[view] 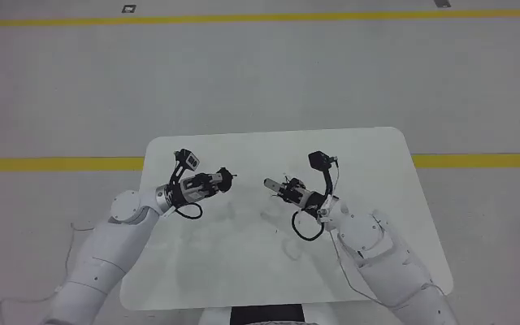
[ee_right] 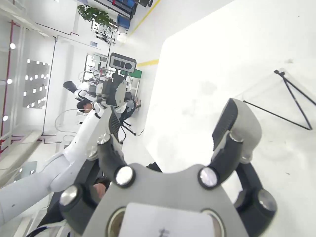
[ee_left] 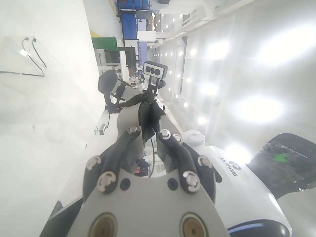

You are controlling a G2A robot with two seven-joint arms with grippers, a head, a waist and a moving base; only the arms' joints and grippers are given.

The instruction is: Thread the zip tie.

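White counter [view: 382, 162] carries the black zip tie [ee_right: 276, 115], bent into a sharp V and lying flat, apart from both grippers. Above the counter, the right gripper [ee_right: 172, 109] has its jaws spread wide. Facing it, the left gripper [ee_left: 147, 103] has its jaws pressed together.

White table [view: 366, 154]; yellow floor stripe [view: 244, 18] beyond; green plant [ee_right: 95, 15] in room.

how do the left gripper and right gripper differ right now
The left gripper has fingers pressed together; the right gripper has fingers spread wide. The left gripper sits left of the table's middle, the right gripper near the middle. Both hang above the table, neither holding the zip tie.
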